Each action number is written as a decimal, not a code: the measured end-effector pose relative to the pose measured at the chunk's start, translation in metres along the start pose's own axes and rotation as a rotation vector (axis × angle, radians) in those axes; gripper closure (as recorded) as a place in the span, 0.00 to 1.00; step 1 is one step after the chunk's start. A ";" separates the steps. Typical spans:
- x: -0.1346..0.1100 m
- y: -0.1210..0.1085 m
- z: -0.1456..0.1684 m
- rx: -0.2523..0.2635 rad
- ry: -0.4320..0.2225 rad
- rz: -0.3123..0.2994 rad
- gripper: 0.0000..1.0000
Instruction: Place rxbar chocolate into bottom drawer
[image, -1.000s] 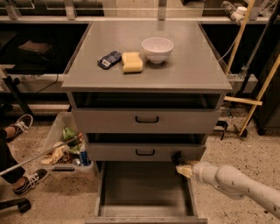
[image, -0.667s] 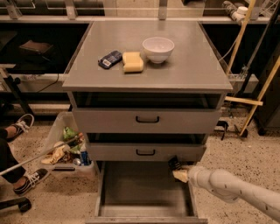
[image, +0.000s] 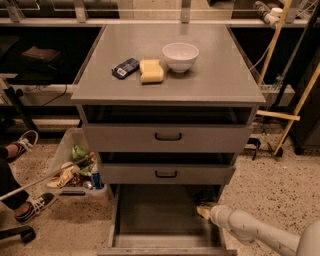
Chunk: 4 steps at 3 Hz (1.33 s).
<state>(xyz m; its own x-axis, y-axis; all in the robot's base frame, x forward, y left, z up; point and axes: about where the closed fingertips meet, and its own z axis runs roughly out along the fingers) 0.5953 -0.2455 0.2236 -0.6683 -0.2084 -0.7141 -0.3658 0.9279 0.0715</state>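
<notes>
Change: the gripper (image: 202, 210) sits lower than a second ago. It was level with the middle drawer's front and is now down at the open bottom drawer (image: 150, 217), by its right wall. Items on the cabinet top have not moved.
Arm: pale, jointed, entering from the lower right corner and reaching up and left, with the wrist just outside the drawer's right side.
Gripper state: not discernible, whether apart, together or clamped.
Rxbar chocolate (image: 199, 198): probably the dark shape at the gripper's tip, over the drawer's right rear part. Identity uncertain, contact uncertain.
Bottom drawer: pulled out, with a plain grey floor.
Upper drawers: two, each with a black handle (image: 168, 136), both slightly ajar.
Cabinet top: dark blue packet (image: 125, 68), yellow sponge (image: 151, 71) and white bowl (image: 180, 56) in a row, the sponge just beside the bowl.
Writing: a white label on the packet, with no lettering legible.
Floor, left: bin of litter (image: 75, 172) and a sneakered foot (image: 31, 207).
</notes>
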 end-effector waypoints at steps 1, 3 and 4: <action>0.045 -0.007 0.030 0.000 0.016 0.094 1.00; 0.069 -0.001 0.038 -0.026 0.030 0.127 1.00; 0.045 0.033 0.029 -0.060 0.008 0.023 1.00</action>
<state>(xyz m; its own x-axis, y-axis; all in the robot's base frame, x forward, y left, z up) 0.5720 -0.2152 0.1733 -0.6820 -0.1901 -0.7062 -0.3885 0.9123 0.1297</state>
